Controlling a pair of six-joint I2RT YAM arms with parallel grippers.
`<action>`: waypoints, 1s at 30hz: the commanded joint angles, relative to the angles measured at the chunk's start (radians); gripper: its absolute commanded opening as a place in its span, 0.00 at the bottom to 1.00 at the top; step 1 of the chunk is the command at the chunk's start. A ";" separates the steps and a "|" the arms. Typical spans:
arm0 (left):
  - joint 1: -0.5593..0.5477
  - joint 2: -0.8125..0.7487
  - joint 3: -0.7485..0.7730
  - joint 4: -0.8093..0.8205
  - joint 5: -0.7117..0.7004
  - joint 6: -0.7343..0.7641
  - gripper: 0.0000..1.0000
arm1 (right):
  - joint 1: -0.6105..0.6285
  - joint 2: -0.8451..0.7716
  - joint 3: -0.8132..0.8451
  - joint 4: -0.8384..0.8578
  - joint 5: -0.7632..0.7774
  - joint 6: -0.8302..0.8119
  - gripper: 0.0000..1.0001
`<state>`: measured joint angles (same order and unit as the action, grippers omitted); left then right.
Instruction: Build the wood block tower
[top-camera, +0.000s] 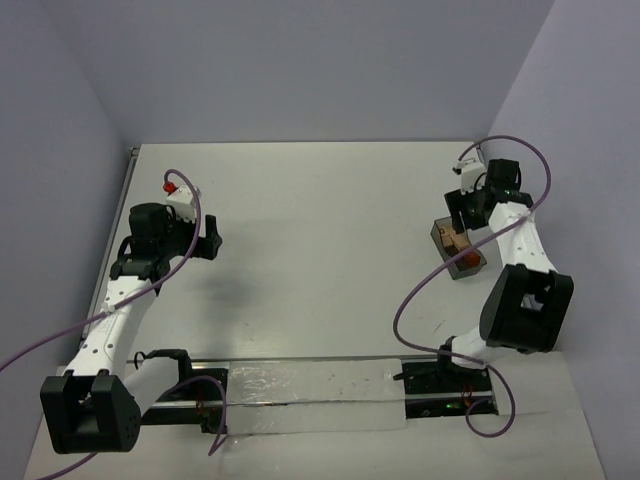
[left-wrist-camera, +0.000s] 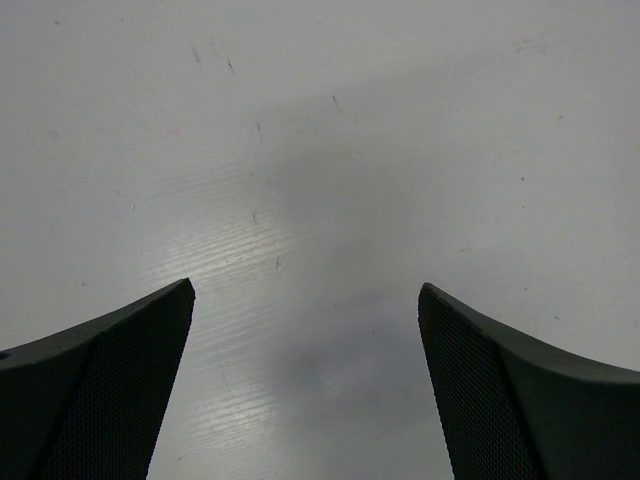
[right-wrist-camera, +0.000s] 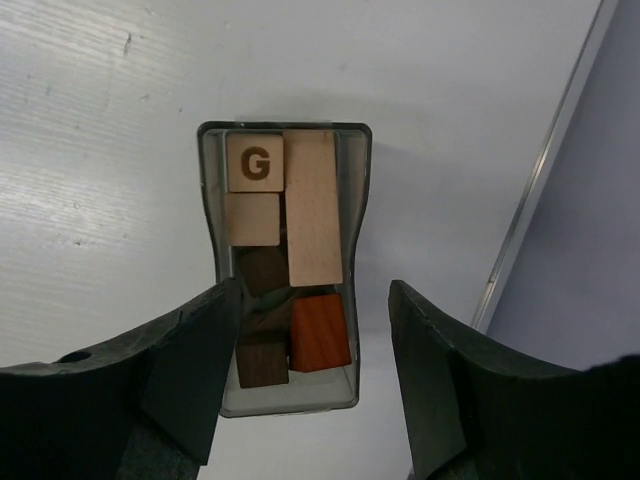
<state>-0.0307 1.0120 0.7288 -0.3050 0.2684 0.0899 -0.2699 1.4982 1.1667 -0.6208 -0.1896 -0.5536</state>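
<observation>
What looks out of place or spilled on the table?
Nothing stands out. The wooden blocks lie jumbled inside the grey bin, none spilled on the table. The right gripper hangs open above the bin; the left gripper is open over the table.

white arms (top-camera: 115, 300) with black joints; purple cables (top-camera: 396, 318); dark mesh-textured fingers (left-wrist-camera: 110, 400)

grey bin (right-wrist-camera: 357, 220): tan, dark-brown, reddish blocks (right-wrist-camera: 313, 210) inside, one marked G | right tool (right-wrist-camera: 315, 290): fingers apart, flanking bin's near end
</observation>
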 joint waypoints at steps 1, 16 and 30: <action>0.003 0.002 0.027 0.006 0.035 0.008 0.99 | -0.057 0.114 0.118 -0.095 -0.047 -0.066 0.60; 0.003 0.014 0.020 0.012 0.036 0.014 0.99 | -0.112 0.375 0.349 -0.160 -0.064 -0.101 0.49; 0.003 0.048 0.017 0.015 0.046 0.016 0.99 | -0.120 0.363 0.301 -0.203 -0.165 -0.148 0.48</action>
<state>-0.0307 1.0505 0.7288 -0.3115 0.2893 0.0917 -0.3824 1.8877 1.4712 -0.8002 -0.3132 -0.6766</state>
